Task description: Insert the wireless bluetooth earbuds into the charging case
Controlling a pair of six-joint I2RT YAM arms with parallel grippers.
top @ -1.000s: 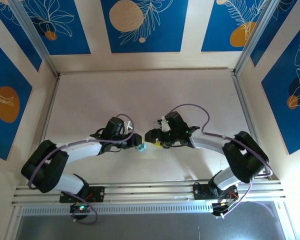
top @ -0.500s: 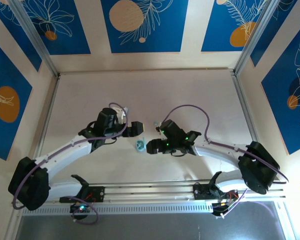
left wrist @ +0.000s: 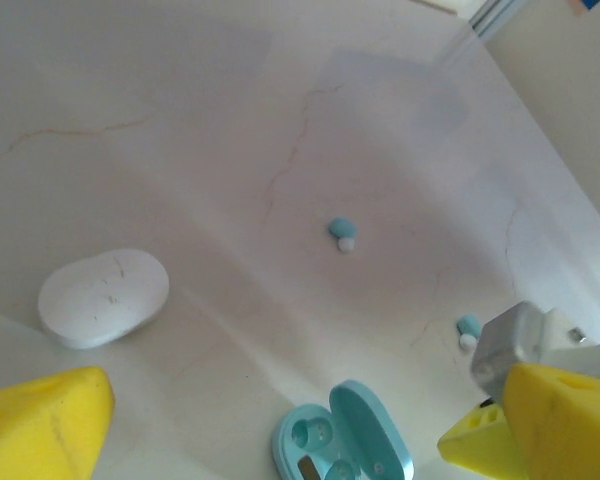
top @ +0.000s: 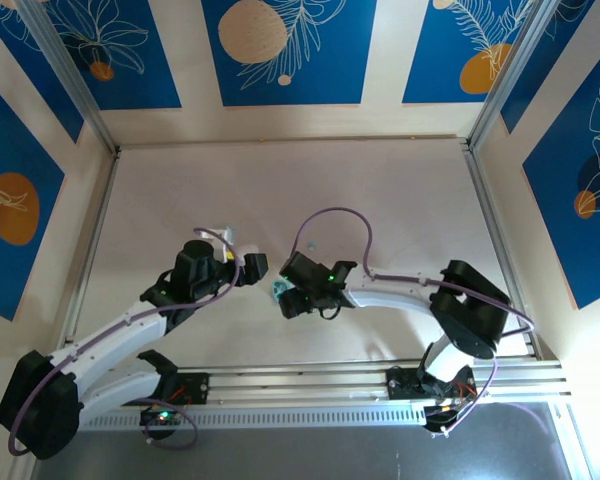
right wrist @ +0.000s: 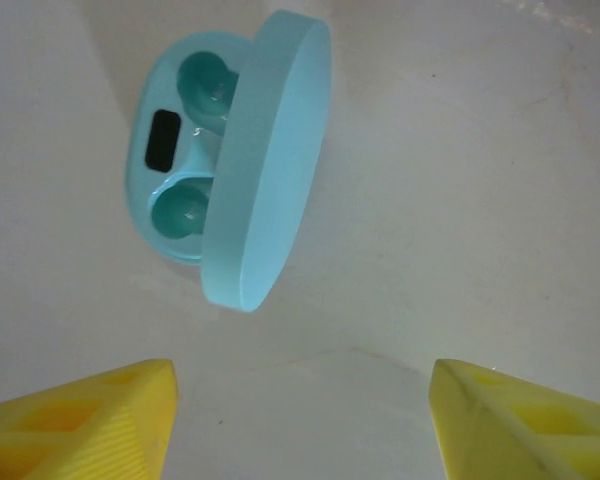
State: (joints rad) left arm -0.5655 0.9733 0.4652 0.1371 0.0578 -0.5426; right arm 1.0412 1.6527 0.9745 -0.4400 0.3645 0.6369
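Right wrist: blue case (right wrist: 265,160), lid raised, wells empty for earbuds (left wrist: 341,232); right gripper (right wrist: 302,375) wide, empty, near it; left gripper (left wrist: 308,385) likewise wide.

Pale table (top: 400,190), faint veins, possibly cracks; blue leaf-print wall panels (top: 280,50); metal rail (top: 300,378) near edge.

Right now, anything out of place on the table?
Nothing damaged or spilled. The pale blue oval plastic charging case stands open with both sockets empty, while two tiny pale blue earbuds lie loose on the white table, apart from each other. The white oval case is shut.
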